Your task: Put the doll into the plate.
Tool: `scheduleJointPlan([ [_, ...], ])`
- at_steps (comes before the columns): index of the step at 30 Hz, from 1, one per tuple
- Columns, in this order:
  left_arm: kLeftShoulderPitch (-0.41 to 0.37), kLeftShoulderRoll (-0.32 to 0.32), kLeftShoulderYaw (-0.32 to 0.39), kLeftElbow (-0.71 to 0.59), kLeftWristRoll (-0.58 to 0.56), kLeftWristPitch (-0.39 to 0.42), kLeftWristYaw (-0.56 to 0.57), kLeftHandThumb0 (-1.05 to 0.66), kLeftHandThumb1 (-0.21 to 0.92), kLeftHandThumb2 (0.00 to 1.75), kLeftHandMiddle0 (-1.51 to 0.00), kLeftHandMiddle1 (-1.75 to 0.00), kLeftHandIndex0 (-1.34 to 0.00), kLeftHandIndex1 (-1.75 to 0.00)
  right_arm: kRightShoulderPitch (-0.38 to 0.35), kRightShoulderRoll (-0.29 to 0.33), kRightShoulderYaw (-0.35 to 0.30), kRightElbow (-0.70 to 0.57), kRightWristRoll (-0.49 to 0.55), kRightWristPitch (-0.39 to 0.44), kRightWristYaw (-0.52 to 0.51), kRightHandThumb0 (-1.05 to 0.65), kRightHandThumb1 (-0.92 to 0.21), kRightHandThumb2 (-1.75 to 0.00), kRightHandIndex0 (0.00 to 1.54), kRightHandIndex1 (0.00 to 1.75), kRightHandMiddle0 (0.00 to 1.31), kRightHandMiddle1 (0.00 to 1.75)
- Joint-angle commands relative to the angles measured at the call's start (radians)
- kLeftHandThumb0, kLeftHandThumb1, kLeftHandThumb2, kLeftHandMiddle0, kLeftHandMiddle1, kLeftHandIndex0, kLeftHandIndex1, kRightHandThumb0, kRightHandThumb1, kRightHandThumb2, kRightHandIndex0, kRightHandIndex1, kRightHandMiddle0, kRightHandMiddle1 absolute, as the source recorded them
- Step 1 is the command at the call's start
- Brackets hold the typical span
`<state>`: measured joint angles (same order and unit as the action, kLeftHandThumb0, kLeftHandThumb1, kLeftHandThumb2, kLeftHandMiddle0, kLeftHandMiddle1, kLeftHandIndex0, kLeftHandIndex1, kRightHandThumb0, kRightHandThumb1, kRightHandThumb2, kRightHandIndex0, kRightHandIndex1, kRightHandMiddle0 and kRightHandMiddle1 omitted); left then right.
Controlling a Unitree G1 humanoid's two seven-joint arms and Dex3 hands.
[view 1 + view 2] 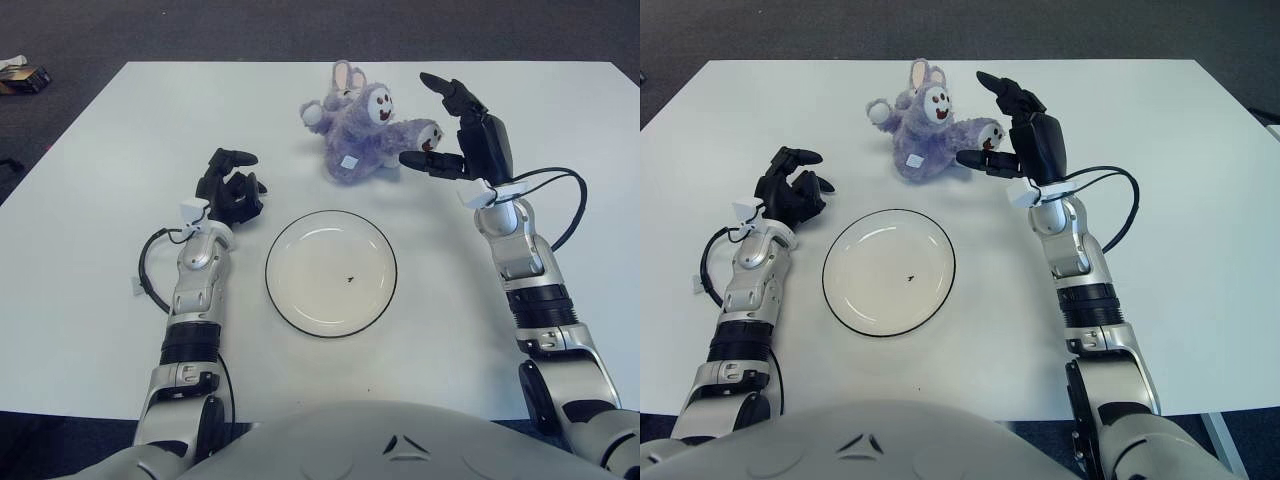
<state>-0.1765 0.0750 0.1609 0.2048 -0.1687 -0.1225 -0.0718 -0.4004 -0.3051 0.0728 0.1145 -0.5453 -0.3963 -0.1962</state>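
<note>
The plate (331, 272) is sitting nearest the robot, near the middle of the white desk (80, 300), a little toward the near edge, and it is holding nothing but a tiny dark speck.

To the left of the plate, the left hand (230, 188) is showing with its fingers curled in on themselves and holding nothing; it is taking no part in the work.

Farther back, toward the middle of the far edge, the doll (358, 126), a purple plush rabbit with a white face and paws, is lying on the desk, well clear of the plate's rim. It is not yet grasped.

The right hand (450, 130) is hovering just to the right of the doll with its fingers spread wide. One finger is reaching low toward the doll's outstretched paw, and another is pointing up and away above it. Whether the low finger is touching the paw, I cannot tell.

The risk from here lies in the grip. The hand is coming in at the paw, not the body, so the fingers may be closing on a soft limb only. The doll could then swing or slip out on the way to the plate. A sideways nudge could also be pushing it toward the far edge instead of catching it.
</note>
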Motion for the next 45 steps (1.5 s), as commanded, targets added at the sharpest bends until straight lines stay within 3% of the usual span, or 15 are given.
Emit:
scheduleJointPlan([
  [1, 0.059, -0.02, -0.005, 0.042, 0.005, 0.009, 0.003, -0.01, 0.52, 1.0, -0.51, -1.75, -0.41, -1.48, -0.013, -0.018, 0.006, -0.001, -0.011, -0.008, -0.003, -0.75, -0.92, -0.14, 0.3, 0.0, 0.24, 0.22],
  [13, 0.06, -0.021, -0.006, 0.042, 0.006, 0.009, 0.005, -0.01, 0.52, 1.0, -0.51, -1.75, -0.41, -1.47, -0.026, -0.02, 0.025, -0.009, -0.001, 0.022, 0.044, -0.76, -0.92, -0.15, 0.29, 0.0, 0.25, 0.2],
  [25, 0.063, -0.022, -0.007, 0.038, 0.009, 0.007, 0.009, -0.01, 0.52, 1.0, -0.5, -1.75, -0.41, -1.47, -0.053, -0.012, 0.052, 0.018, -0.011, 0.054, 0.046, -0.69, -0.92, -0.1, 0.3, 0.0, 0.37, 0.16],
  [45, 0.067, -0.027, -0.004, 0.033, 0.013, 0.004, 0.01, -0.01, 0.52, 1.0, -0.51, -1.75, -0.42, -1.47, -0.116, -0.005, 0.101, 0.117, -0.007, 0.131, 0.09, -0.65, -0.92, -0.06, 0.33, 0.01, 0.41, 0.11],
])
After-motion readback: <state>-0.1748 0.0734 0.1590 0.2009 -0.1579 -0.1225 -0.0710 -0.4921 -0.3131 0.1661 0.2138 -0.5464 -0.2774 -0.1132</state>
